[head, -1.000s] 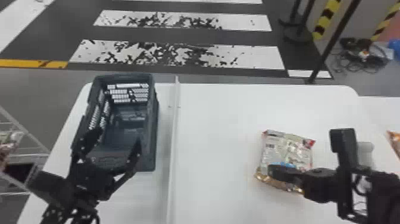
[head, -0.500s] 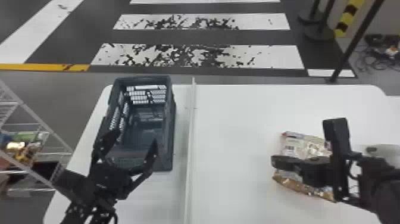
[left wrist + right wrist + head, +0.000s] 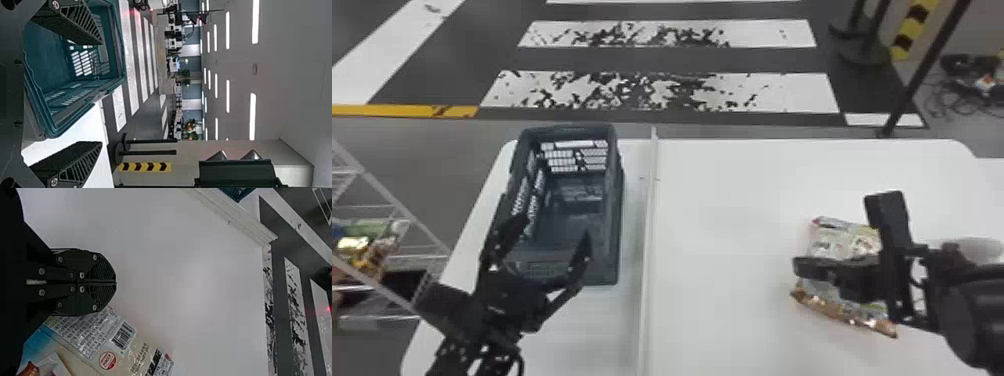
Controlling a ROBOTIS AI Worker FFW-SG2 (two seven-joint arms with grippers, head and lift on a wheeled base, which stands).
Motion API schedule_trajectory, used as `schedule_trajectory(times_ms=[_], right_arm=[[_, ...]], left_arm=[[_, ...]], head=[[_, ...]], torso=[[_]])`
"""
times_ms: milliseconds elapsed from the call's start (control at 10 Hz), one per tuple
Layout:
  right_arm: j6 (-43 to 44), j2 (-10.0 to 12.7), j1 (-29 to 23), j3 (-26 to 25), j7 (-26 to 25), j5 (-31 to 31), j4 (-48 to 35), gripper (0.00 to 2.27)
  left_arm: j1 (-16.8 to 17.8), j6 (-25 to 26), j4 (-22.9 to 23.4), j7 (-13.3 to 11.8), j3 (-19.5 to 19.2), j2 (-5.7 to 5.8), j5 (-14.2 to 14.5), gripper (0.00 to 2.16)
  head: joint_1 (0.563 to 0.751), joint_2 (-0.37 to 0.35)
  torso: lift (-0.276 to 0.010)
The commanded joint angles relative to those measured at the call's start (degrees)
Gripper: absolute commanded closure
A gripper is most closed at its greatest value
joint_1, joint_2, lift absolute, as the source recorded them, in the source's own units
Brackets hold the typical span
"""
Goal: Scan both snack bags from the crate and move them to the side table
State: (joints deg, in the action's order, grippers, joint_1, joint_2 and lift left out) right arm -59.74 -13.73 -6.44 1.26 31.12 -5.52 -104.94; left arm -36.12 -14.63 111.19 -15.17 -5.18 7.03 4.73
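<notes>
Tabletop [image 3: 722,200] holds crate [image 3: 608,255] lengthwise forward, snack bag [image 3: 839,243] coppery-edge nearest; left jaws spread, right jaws closed.

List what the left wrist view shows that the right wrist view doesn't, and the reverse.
Left wrist view: the left gripper, fingers spread; the ceiling lights; the yellow-and-black chevrons.
Right wrist view: the right gripper, fingers together; a snack bag with its barcode up, beside and partly behind those fingers.
Both: the crate, looked into from the left wrist but just a corner from the right; the white table; the floor stripes.
</notes>
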Motion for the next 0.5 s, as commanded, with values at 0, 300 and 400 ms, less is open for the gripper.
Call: schedule_trajectory(times_ms=[0, 300, 400], right_arm=[[-0.34, -0.33, -0.85, -0.29, 0.43, 0.16, -0.26, 2.24], [-1.39, -1.91, -2.44, -0.73, 1.75, 0.07, -1.93, 2.24], [-1.39, -2.26, -2.88, -0.99, 1.93, 0.16, -3.08, 2.24]], left_arm=[[0.00, 0.00, 0.08, -0.04, -0.01, 0.00, -0.07, 0.09], [0.00, 0.17, 0.08, -0.21, 0.08, 0.18, 0.10, 0.09], [0.08, 0.17, 0.00, -0.21, 0.08, 0.18, 0.10, 0.09]], head=[[0.695, 0.056], [0.695, 0.046], [0.695, 0.040]], torso=[[-0.075], [-0.075], [-0.075]])
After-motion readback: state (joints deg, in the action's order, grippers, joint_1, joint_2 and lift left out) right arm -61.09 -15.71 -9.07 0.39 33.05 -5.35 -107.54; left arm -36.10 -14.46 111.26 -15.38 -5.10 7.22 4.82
